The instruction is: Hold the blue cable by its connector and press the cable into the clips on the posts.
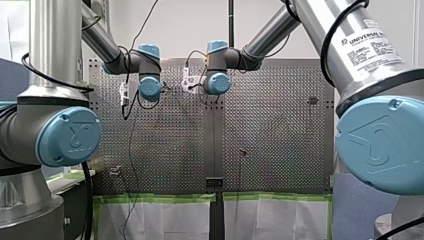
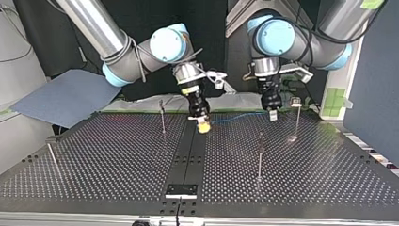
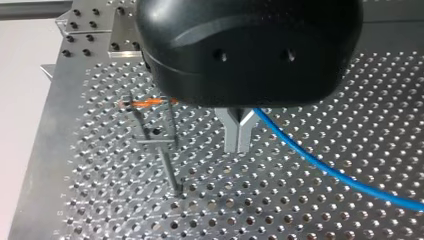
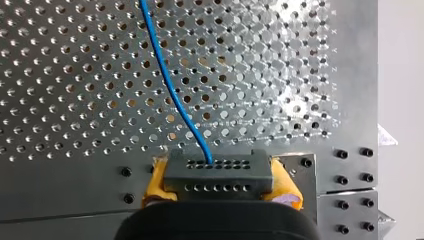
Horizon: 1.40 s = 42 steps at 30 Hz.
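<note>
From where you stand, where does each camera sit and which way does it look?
Front view: behind and above my shoulders, looking out over the table; my left arm and my right arm enter from the sides.
Top view: across the table, facing me; sides swap, so my right fingers show at its left.
Left wrist view: on my left wrist, looking along my left fingers at a post.
Right wrist view: on my right wrist, looking over my right fingers gripping the connector.
Both wrist views share the blue cable.
</note>
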### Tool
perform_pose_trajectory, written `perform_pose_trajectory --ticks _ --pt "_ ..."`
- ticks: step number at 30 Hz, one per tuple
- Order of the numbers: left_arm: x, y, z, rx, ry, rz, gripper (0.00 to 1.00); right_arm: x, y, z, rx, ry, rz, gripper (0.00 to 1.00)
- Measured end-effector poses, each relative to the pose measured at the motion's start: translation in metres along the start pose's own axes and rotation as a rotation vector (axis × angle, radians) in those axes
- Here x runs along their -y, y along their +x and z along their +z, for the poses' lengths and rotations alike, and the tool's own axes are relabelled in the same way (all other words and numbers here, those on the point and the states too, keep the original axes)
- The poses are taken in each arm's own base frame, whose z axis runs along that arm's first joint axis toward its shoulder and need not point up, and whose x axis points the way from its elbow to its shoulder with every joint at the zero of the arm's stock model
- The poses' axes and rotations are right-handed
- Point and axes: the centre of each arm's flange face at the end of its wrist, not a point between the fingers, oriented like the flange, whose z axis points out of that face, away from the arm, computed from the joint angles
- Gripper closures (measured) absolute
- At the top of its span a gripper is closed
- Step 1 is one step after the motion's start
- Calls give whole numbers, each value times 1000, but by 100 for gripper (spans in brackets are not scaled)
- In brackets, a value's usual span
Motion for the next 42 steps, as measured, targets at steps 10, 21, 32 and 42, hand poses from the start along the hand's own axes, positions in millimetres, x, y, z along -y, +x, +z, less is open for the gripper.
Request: perform_pose_trajectory --ticks 10,21,32,42 --pt "-3 -16 15 17 -2 -10 100 -12 5 7 -10 5 50 100" --pt "-2 -27 26 30 25 -18 100 -17 14 20 -24 37 86 100" --pt "4 -29 40 16 24 -3 100 -15 12 38 -13 54 96 100" --pt "0 -27 50 31 7 -4 100 -14 12 43 -18 65 97 100"
